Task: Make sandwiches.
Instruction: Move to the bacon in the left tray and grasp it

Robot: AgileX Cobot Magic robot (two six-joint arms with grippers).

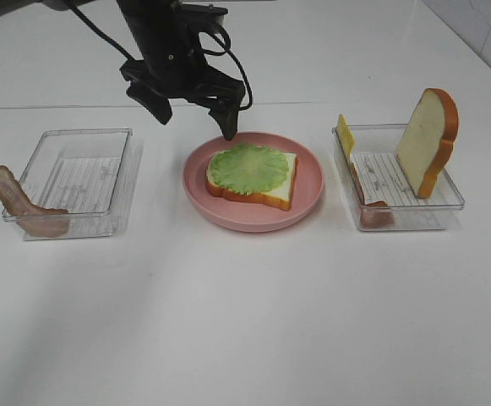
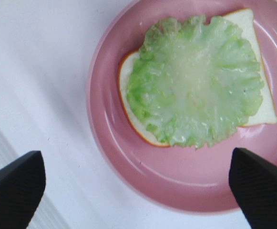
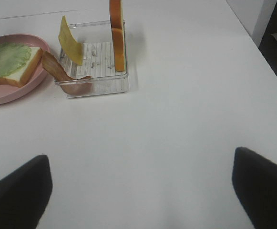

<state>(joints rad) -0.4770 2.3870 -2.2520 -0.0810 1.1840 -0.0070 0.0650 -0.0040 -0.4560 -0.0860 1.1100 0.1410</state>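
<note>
Exterior high alone shows bacon (image 1: 25,207) at left tray (image 1: 80,135); left hand (image 1: 196,121) released near lettuce (image 1: 248,167); right hand (image 3: 138,155) released.

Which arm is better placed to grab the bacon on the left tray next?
Left, probably. The left tool is open above the plate, nearer the bacon; the right tool is off beyond the right tray.

Lettuce (image 1: 248,167) lies on bread slice (image 1: 289,173) on plate (image 1: 245,216), between left tray (image 1: 76,173) and right tray (image 1: 422,211).
</note>
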